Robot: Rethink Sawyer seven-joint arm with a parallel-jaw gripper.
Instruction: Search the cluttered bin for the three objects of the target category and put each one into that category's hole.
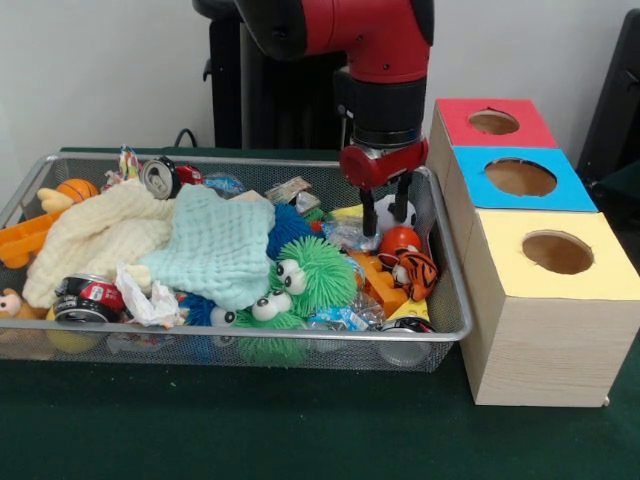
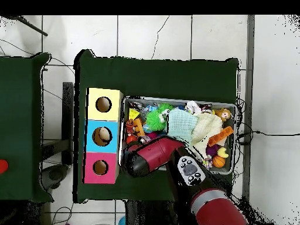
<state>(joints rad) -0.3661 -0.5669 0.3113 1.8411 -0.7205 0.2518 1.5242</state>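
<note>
Tool (image 1: 385, 205) hangs low in the wire bin (image 1: 452, 300), at the end beside the boxes. Its two dark fingers (image 1: 403, 197) stand apart, in front of a black-and-white ball (image 1: 388, 212); whether they touch it, I cannot tell. Just below: orange ball (image 1: 398, 240) and tiger toy (image 1: 416, 272). Further along the bin: green fuzzy toy (image 1: 312, 275), pale green cloth (image 1: 222, 243), cream cloth (image 1: 95, 237). Beside the bin, on the green desk (image 1: 300, 430), stand red box (image 1: 490, 122), blue box (image 1: 520, 178) and yellow box (image 1: 555, 255), each with a hole on top.
</note>
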